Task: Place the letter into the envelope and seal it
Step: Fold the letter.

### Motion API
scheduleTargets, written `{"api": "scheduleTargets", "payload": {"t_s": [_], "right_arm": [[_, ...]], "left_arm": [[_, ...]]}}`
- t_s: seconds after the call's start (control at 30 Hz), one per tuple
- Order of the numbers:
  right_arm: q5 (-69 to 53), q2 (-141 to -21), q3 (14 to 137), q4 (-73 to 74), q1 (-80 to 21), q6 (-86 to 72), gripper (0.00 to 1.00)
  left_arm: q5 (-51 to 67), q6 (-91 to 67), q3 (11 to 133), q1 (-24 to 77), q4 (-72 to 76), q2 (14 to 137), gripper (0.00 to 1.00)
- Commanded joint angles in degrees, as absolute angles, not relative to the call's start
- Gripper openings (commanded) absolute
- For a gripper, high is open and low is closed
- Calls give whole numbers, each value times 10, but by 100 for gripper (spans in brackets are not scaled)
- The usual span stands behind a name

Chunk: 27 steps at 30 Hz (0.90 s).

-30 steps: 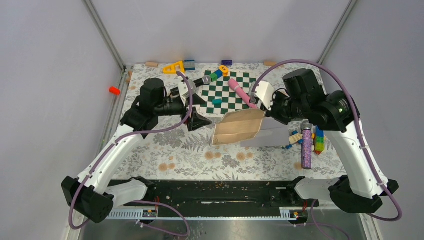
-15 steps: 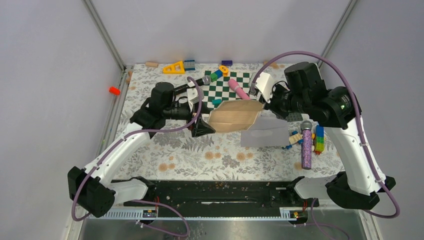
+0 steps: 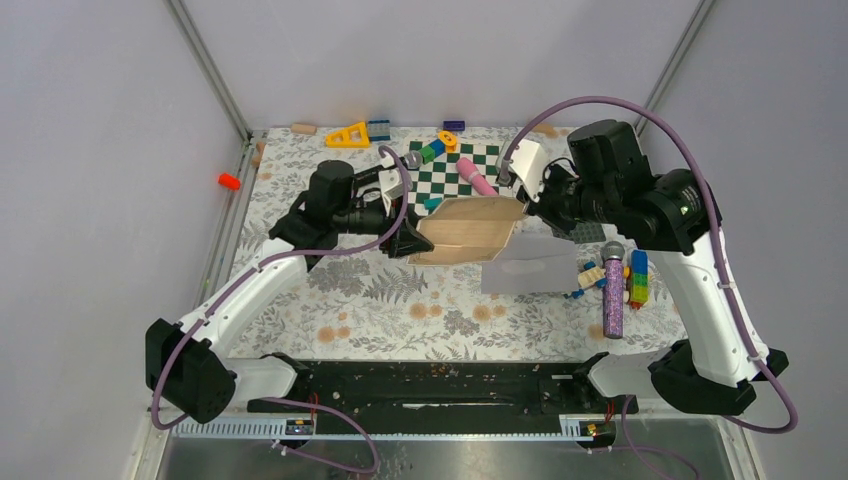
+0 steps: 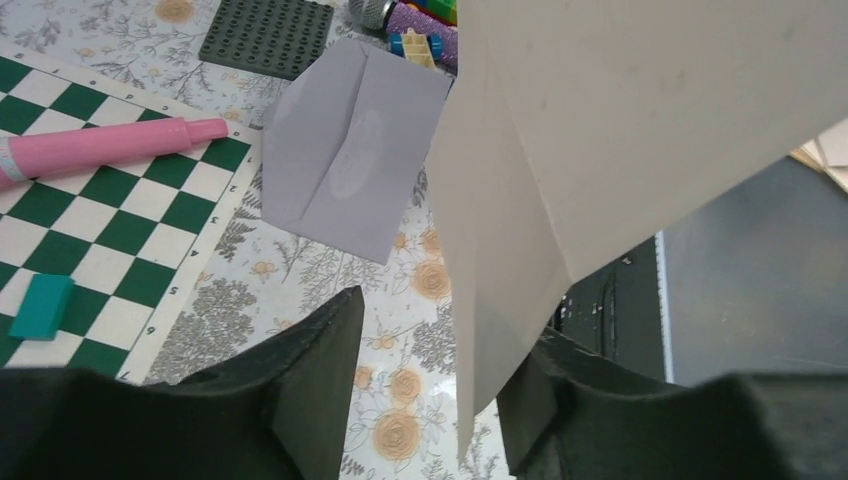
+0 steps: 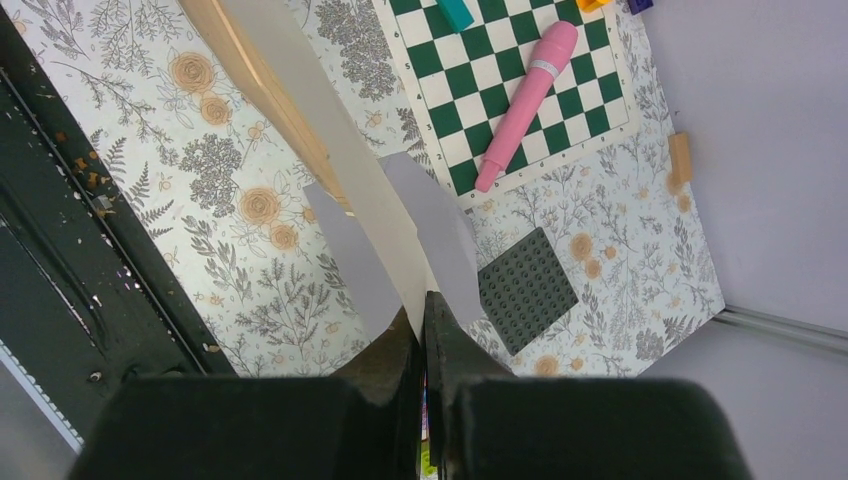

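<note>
The letter [image 3: 470, 228], a tan folded sheet, hangs in the air over the middle of the table. My right gripper [image 3: 522, 200] is shut on its right corner; in the right wrist view its jaws [image 5: 422, 320] pinch the sheet [image 5: 330, 160]. My left gripper [image 3: 415, 238] is at the letter's left corner. In the left wrist view the sheet [image 4: 620, 130] lies between the jaws [image 4: 430, 385], against the right finger, with a gap to the left one. The envelope [image 3: 535, 265], light grey, lies flat on the table below [image 4: 345, 165].
A green chessboard mat [image 3: 450, 185] with a pink marker [image 3: 477, 180] and a teal block [image 3: 433, 203] lies behind the letter. A dark studded plate [image 5: 527, 290], a purple microphone [image 3: 612, 300] and coloured bricks [image 3: 637, 280] sit at the right. A yellow triangle [image 3: 348, 135] lies far back.
My left arm has moved right to the letter's left corner and its jaws have narrowed around it. The right gripper has carried the letter a little back and up.
</note>
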State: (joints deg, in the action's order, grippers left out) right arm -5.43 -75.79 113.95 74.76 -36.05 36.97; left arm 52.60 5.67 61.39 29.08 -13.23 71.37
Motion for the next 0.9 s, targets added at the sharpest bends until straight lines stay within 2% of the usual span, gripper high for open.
{"api": "scheduleTargets", "payload": {"t_s": [0.0, 0.07, 0.27, 0.43, 0.5, 0.57, 0.77, 0.87], "right_arm": [[-55, -760, 1160, 749, -366, 355, 0], [-54, -760, 1163, 749, -365, 352, 0], [-47, -760, 1166, 748, -365, 349, 0], [-42, -756, 1160, 741, -366, 350, 0], [-39, -755, 1157, 737, -365, 350, 0], [-35, -755, 1152, 731, -365, 348, 0], [-71, -743, 1135, 732, -365, 356, 34], [-100, -734, 1132, 741, -365, 363, 63]], "left_arm": [[545, 35, 642, 293, -91, 710, 47], [541, 29, 641, 293, -85, 708, 45], [500, 10, 636, 293, -72, 704, 17], [420, -33, 636, 293, -49, 705, 8], [414, -44, 640, 293, -46, 706, 1], [427, -55, 643, 293, -43, 708, 0], [477, -63, 649, 293, -46, 702, 0], [492, -52, 650, 293, -56, 695, 0]]}}
